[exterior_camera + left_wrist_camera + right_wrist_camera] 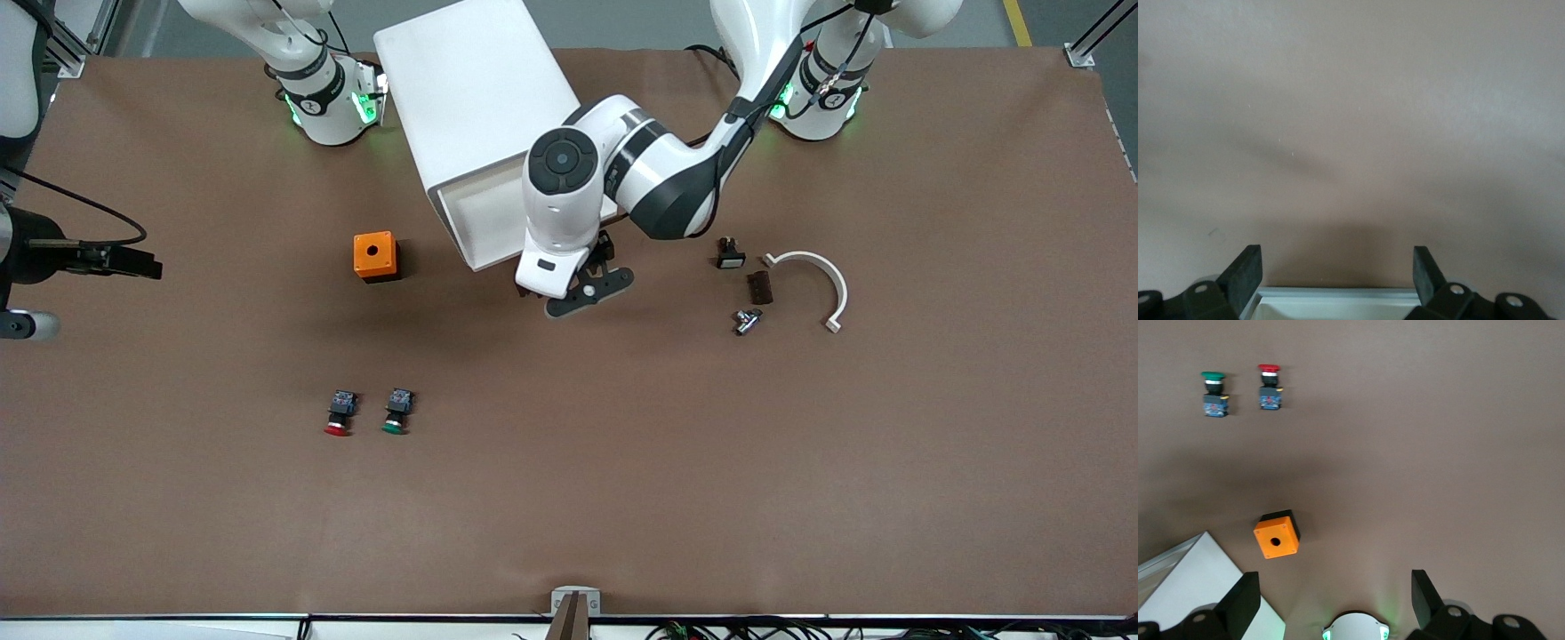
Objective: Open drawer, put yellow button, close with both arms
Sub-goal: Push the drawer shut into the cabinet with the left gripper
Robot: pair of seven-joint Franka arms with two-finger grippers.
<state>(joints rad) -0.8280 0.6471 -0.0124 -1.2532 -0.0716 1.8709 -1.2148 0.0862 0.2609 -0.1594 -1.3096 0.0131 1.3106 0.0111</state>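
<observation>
At the desk edge where the robot bases stand, near its middle, the cabinet (471,80) has the drawer (476,213) pulled out toward the front camera. The left gripper (587,289) hangs over the drawer's front rim, and in the left wrist view its fingers (1245,273) are spread on either side of that white rim (1338,297), gripping nothing. The right gripper (1335,587) waits high over the desk's left side as the front camera sees it, with its fingers spread and empty.

Locate the yellow button before you proceed. No view shows it. The only caps on the desk are the red-capped button (340,415) and the green-capped button (397,412), which lie side by side nearer the front camera's edge.

The part of the drawer you can see is bare white. The left arm covers the rest, so you cannot tell whether the button lies inside.

If it does, the step in hand is probably the closing:
- Set both grippers square to the drawer front, one toward each end of it.
- Push evenly along the drawer's line of travel, because an uneven push may skew the tray or shift the cabinet.
- Keep clear of the orange box (373,256) standing beside the cabinet.
</observation>
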